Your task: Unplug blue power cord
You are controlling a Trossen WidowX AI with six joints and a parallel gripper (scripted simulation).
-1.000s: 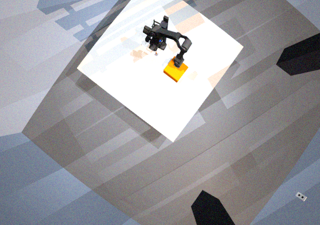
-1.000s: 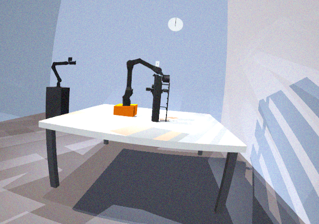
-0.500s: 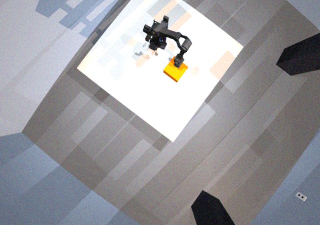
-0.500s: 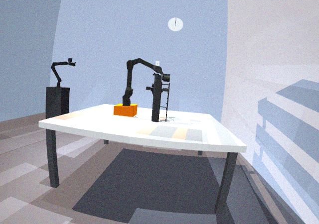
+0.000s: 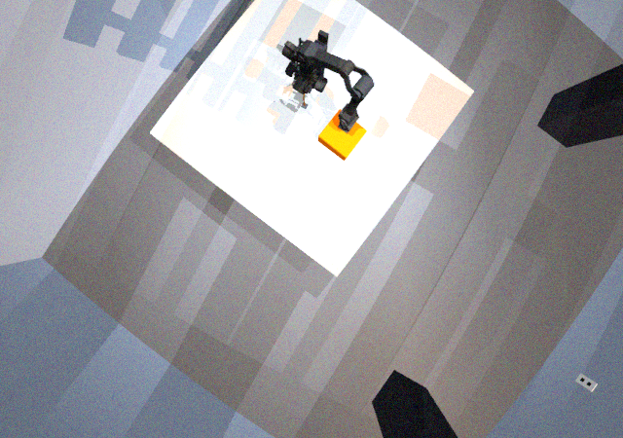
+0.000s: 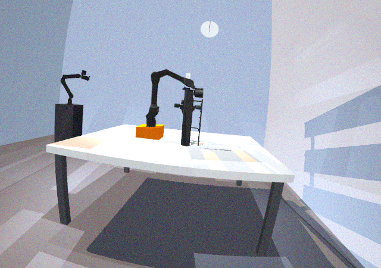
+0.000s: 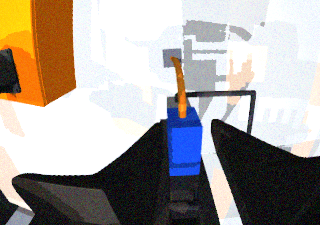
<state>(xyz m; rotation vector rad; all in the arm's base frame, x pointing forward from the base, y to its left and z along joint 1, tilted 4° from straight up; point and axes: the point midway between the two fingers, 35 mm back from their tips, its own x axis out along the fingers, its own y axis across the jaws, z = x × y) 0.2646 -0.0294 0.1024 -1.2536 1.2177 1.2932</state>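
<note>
The blue plug (image 7: pixel 185 147) stands between the two black fingers of my gripper (image 7: pixel 187 127) in the wrist view. The gripper is open: a gap shows between the plug and the right finger, while the left finger is close beside the plug's left side. An orange cord (image 7: pixel 181 82) (image 5: pixel 304 99) runs out from the plug's far end. A dark part (image 7: pixel 184 192) lies below the plug, between the fingers. The power strip cannot be told apart from the dark parts, and whether the plug is seated is hidden. In the top and exterior views the fingers are lost among black parts.
My arm (image 5: pixel 329 61) (image 6: pixel 154 89) rises from an orange box (image 5: pixel 342 141) (image 6: pixel 149 132) (image 7: pixel 52 45) on the white table (image 5: pixel 281 187) (image 6: pixel 122 154). A tall black post (image 6: pixel 186 120) and a thin black frame (image 6: pixel 200 120) (image 7: pixel 220 93) stand near the gripper.
</note>
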